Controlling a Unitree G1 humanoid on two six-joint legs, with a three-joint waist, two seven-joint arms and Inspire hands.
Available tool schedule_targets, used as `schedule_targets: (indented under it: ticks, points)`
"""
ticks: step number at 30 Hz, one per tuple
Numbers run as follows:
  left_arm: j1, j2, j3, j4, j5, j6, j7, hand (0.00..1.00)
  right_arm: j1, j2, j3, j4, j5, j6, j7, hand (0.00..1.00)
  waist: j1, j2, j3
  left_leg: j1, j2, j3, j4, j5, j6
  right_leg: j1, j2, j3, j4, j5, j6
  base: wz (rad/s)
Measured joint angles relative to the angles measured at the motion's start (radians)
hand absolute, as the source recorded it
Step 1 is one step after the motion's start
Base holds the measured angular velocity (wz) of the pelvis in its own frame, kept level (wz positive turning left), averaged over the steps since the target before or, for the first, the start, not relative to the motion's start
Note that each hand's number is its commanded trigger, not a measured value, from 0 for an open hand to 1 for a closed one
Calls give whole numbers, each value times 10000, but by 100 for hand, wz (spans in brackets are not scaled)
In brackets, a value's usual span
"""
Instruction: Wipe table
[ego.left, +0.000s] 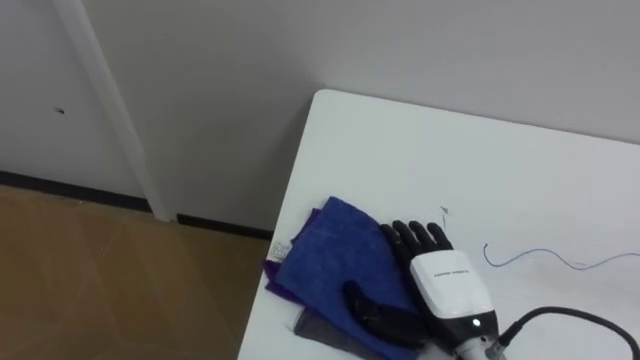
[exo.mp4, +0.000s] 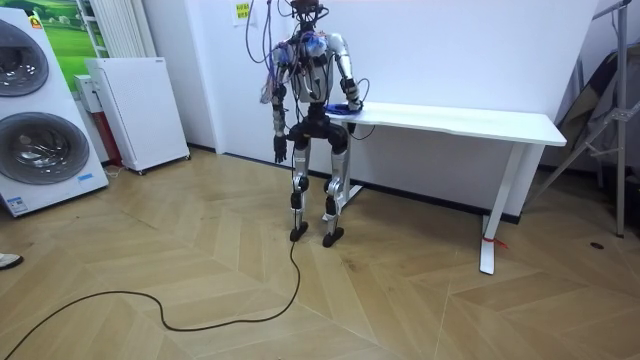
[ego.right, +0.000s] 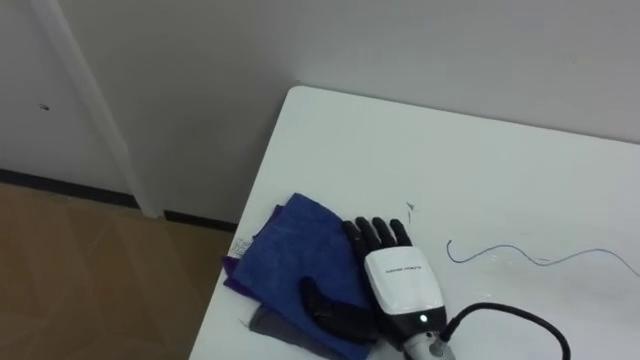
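White table (ego.left: 500, 170) corner, right hand (ego.left: 450, 285) pressed on blue cloth (ego.left: 330, 255)

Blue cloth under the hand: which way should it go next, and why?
Probably slide the blue cloth to the robot's right, toward the blue pen line. The right hand lies flat on it near the left edge of the table, and the line sits on bare tabletop, apart from the cloth.

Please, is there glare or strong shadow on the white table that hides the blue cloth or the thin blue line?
Left eye view: even light, no glare on the table; the blue cloth under the right hand and the thin blue line both show clearly. Room view: soft shadow lies under the table, on the wall; the left hand hangs evenly lit.
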Motion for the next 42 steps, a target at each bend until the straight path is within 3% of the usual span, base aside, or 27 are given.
schedule_targets:
  ticks: [7, 11, 12, 13, 42]
  points:
    - [-266, 28, -164, 341, -18, -205, 21, 0, -41, -42, 396, -396, -38, -679, -161, 0, 21, -40, 23, 5, -2, -15, -2, 0, 0, 15, -2, 8, -5, 0, 1, 0]
    - [-347, 27, -272, 340, -17, -240, 33, 0, -42, -43, 538, -408, -49, -829, -305, 0, 156, -40, 23, 6, -5, -16, -6, 0, 0, 15, -2, 12, -11, -1, 1, 0]
    - [-350, 27, -307, 339, -17, -244, 36, 0, -44, -47, 538, -408, -48, -896, -309, 27, 179, -39, 22, 5, -5, -18, -6, 0, 0, 17, -3, 11, -15, -1, 1, 0]
    - [-351, 27, -333, 339, -17, -245, 37, 0, -44, -46, 542, -408, -43, -920, -311, 100, 186, -39, 22, 4, -5, -23, -6, 0, 0, 19, -4, 8, -20, 0, 1, 0]
    - [-385, 9, -327, 130, 83, -250, 443, 0, -603, -6, 1019, -43, 896, -1223, -1136, 100, 202, -45, 1, 100, -54, -78, 11, 0, 1, 280, -78, -249, -156, -16, 28, 1]
